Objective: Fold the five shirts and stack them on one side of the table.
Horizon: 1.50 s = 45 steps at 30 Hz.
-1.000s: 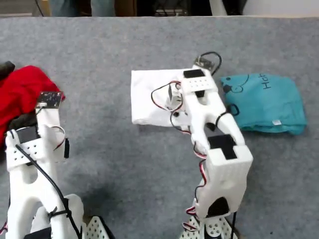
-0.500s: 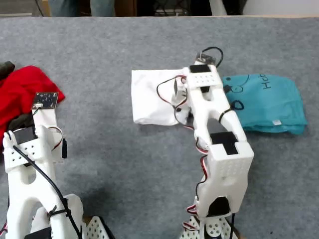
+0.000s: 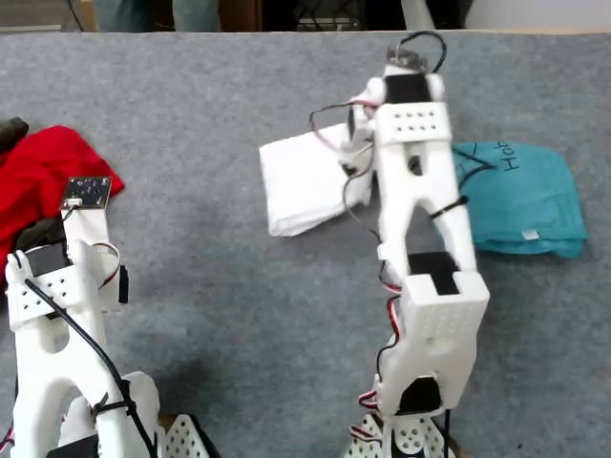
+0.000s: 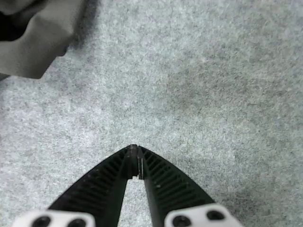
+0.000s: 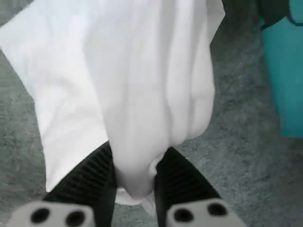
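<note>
Grey felt-like cover over whole worktop (image 3: 191, 95), edge to edge. Beyond far edge: brown wooden piece (image 3: 241, 14) near middle, pale surface (image 3: 535, 11) past far right corner.

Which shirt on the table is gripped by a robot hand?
The white shirt, pinched in the right hand; the red shirt and the teal shirt lie ungripped.

Dark lettering (image 3: 509, 156) on the teal shirt (image 3: 530, 205), partial and illegible.

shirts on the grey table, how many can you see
3: a crumpled red cloth shirt at the left edge, a folded white cloth shirt mid-table in the right gripper, a folded teal cloth shirt on the right. Dark fabric beside the red one may be more.
</note>
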Available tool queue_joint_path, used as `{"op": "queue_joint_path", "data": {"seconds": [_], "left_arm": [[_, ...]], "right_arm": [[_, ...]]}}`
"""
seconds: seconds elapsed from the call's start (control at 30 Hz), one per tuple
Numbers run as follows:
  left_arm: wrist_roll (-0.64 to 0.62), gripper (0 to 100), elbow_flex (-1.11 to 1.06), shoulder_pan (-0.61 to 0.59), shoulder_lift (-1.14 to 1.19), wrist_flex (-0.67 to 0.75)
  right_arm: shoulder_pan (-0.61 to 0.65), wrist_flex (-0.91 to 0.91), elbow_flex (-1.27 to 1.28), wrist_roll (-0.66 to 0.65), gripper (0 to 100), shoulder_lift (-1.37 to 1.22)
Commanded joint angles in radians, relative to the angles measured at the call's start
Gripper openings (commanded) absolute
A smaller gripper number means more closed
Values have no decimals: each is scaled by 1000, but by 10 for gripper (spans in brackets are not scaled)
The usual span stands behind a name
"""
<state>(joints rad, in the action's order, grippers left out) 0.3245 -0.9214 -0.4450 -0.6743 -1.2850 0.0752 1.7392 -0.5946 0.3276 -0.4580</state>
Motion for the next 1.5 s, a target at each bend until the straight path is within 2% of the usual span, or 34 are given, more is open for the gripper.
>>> {"op": "queue_joint_path", "data": {"seconds": [0.0,0.27,0.53,0.77,0.87,0.97,1.03,1.07,1.17,1.27,1.4,1.47], "left_arm": [[8,30,27,-8,-26,-9],[8,30,136,-5,-26,-98],[8,30,143,-1,-25,-95],[2,33,163,-5,-17,-95],[0,34,196,-8,-17,-97],[0,35,245,-67,-15,-91],[8,87,294,-153,-14,-89],[8,136,323,-197,-14,-86],[2,245,378,-326,-12,14],[6,250,377,-435,6,207],[8,251,387,-478,167,445],[8,252,433,-479,282,499]], "right_arm": [[-81,23,-150,-104,13,8],[-350,25,-255,-358,13,8],[-614,26,-248,-502,13,7],[-701,20,-171,-562,18,1],[-707,9,-140,-548,127,2],[-718,12,-156,-519,336,7],[-720,14,-176,-529,447,8],[-720,15,-186,-532,472,8],[-710,17,-208,-528,442,8],[-692,21,-211,-528,374,10],[-658,23,-208,-528,306,10],[-635,26,-213,-520,299,10]]}}
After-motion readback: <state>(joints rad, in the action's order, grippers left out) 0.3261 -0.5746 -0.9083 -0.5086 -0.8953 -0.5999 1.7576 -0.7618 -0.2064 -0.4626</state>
